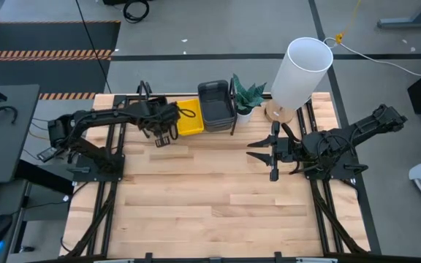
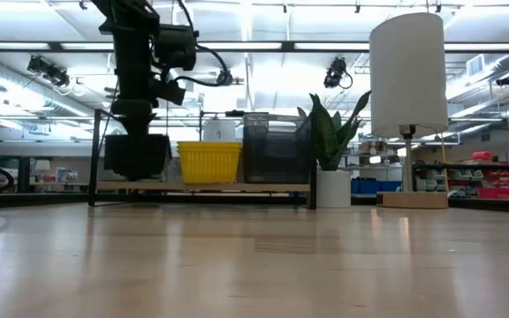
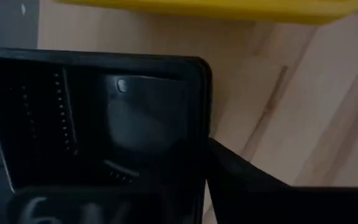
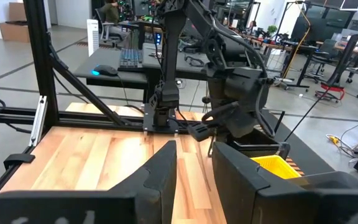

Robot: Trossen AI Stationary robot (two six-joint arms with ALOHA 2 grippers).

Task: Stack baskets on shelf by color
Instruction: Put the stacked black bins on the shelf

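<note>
My left gripper (image 1: 163, 137) reaches over the left part of the shelf (image 2: 237, 187) and is opening at a black mesh-walled basket (image 2: 137, 155), which sits left of the yellow baskets (image 2: 208, 162). A dark stack of baskets (image 2: 272, 150) stands right of the yellow ones on the shelf board. In the high view the arm mostly hides the black basket. My right gripper (image 1: 258, 151) hovers open over the table's right middle, pointing toward the left arm and touching nothing. My left gripper is opening at the black basket's side wall (image 3: 199, 124), coming from above and pointing down. One finger (image 3: 247, 186) is outside that wall; the other seems to be inside. The basket is level, low over the shelf board; I cannot tell whether its bottom rests there.
A potted plant (image 1: 248, 98) stands at the shelf's right end, and a tall white lamp (image 1: 302, 73) on a wooden base stands beyond it near the far right corner. Bare wooden tabletop (image 1: 210, 197) lies in front of the shelf.
</note>
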